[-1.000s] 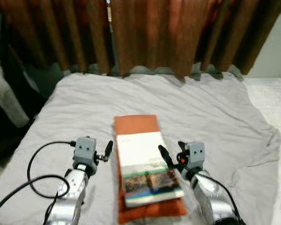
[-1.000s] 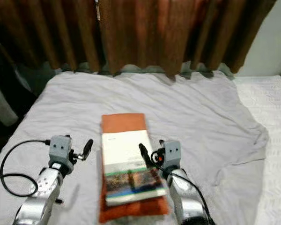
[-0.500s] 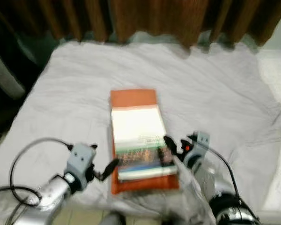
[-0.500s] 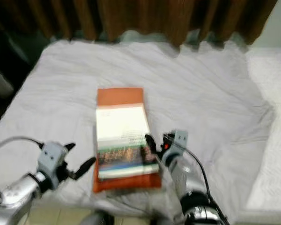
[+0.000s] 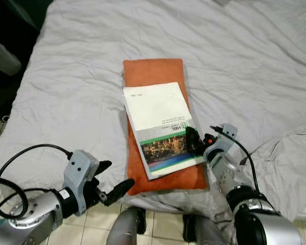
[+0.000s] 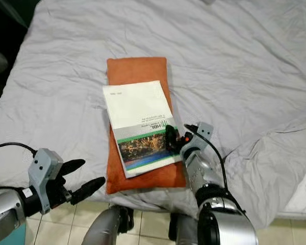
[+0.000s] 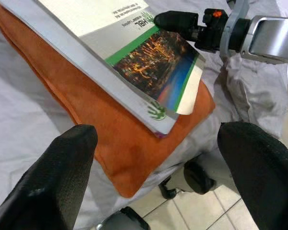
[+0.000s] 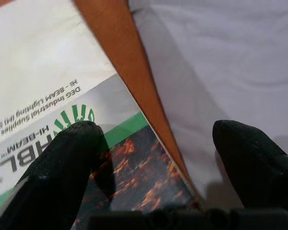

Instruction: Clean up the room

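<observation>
A glossy softcover catalogue (image 5: pixel 162 127) with a white upper half, a green band and a dark orange-lit photo on its cover lies flat and slightly askew on a rust-orange rectangular fabric cushion (image 5: pixel 153 76), which in turn rests on a bed covered by a wrinkled pale grey sheet (image 5: pixel 245 56), near the bed's front edge. The catalogue covers most of the cushion's lower half, leaving the cushion's far end and a strip along its near edge bare. The right claw (image 5: pixel 195 141) is at the catalogue's right edge, beside the green band; in the right wrist view its two black fingers (image 8: pixel 62 163) stand well apart, one over the printed cover and the other over the grey sheet past the cushion's edge, with nothing held between them, and whether the finger actually touches the cover cannot be told. The left claw (image 5: pixel 111 179) hovers just off the front edge of the bed near the cushion's near-left corner, above a floor of pale tiles (image 5: pixel 158 235); its fingers (image 7: pixel 43 191) are spread wide and hold nothing, and the left wrist view looks between them at the cushion's corner, the catalogue's curled lower corner and the right claw beyond. A black cable (image 5: pixel 20 158) loops from the left arm over the sheet
</observation>
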You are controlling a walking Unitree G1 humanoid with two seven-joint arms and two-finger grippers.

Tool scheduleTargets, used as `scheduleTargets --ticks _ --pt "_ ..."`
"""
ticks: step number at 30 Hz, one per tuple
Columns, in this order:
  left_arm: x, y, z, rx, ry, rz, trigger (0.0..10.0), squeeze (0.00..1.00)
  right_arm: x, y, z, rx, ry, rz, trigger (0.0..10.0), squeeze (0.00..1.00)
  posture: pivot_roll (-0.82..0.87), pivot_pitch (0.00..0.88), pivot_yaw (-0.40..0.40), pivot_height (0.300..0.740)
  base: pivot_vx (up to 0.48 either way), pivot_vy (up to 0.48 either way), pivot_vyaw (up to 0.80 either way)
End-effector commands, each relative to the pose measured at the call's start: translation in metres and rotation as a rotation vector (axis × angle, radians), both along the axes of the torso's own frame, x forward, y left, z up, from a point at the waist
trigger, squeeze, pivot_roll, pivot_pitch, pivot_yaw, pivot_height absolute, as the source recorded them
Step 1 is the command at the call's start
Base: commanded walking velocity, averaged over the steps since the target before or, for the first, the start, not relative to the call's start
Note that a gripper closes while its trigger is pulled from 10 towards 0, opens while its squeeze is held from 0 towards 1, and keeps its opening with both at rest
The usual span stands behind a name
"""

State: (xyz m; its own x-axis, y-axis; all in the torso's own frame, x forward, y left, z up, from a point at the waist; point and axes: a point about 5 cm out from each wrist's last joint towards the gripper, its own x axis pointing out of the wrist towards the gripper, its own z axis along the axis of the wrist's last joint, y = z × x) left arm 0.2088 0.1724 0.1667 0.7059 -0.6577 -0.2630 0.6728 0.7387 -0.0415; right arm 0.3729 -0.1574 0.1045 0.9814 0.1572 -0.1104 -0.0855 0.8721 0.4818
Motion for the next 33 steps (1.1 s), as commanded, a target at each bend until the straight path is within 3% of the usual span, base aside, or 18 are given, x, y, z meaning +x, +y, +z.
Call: scheduleTargets --ticks 1,3,4,5,6,12,21,25,33 --pt "-0.007 0.000 -0.001 -0.001 0.026 0.005 10.0 0.00 -0.007 0.003 -0.017 0.052 0.074 -0.018 10.0 0.00 0.25 0.576 0.107 0.740 0.000 0.000 0.00" --pt "-0.008 -0.001 -0.001 -0.007 0.036 0.006 10.0 0.00 -0.006 0.002 -0.017 0.101 0.081 -0.034 10.0 0.00 0.24 0.569 0.098 0.740 0.000 0.000 0.00" --pt "-0.008 -0.002 -0.001 -0.011 0.041 0.007 10.0 0.00 -0.006 0.001 -0.017 0.136 0.086 -0.042 8.7 0.00 0.24 0.565 0.094 0.740 0.000 0.000 0.00" --pt "-0.009 -0.002 -0.002 -0.013 0.044 0.009 10.0 0.00 -0.006 0.000 -0.018 0.181 0.095 -0.055 2.9 0.00 0.23 0.559 0.086 0.740 0.000 0.000 0.00" --pt "-0.011 -0.003 -0.004 -0.016 0.052 0.011 10.0 0.00 -0.007 -0.003 -0.020 0.248 0.111 -0.064 0.0 0.00 0.22 0.551 0.073 0.740 0.000 0.000 0.00" --pt "-0.014 -0.003 -0.005 -0.027 0.063 0.031 10.0 0.00 -0.009 -0.005 -0.020 0.255 0.094 -0.033 0.0 0.00 0.21 0.543 0.048 0.740 0.000 0.000 0.00" --pt "-0.015 -0.004 -0.008 -0.042 0.059 0.051 10.0 0.00 -0.015 0.009 -0.018 0.330 0.051 0.068 0.0 0.00 0.17 0.535 0.015 0.740 0.000 0.000 0.00" --pt "-0.013 -0.006 -0.008 -0.053 0.051 0.057 10.0 0.00 -0.024 0.021 -0.015 0.389 0.031 0.152 0.0 0.00 0.15 0.527 -0.003 0.740 0.000 0.000 0.00" --pt "-0.009 -0.011 -0.011 -0.074 0.040 0.065 10.0 0.00 -0.036 0.023 0.001 0.425 -0.023 0.216 0.0 0.00 0.12 0.508 -0.026 0.740 0.000 0.000 0.00"
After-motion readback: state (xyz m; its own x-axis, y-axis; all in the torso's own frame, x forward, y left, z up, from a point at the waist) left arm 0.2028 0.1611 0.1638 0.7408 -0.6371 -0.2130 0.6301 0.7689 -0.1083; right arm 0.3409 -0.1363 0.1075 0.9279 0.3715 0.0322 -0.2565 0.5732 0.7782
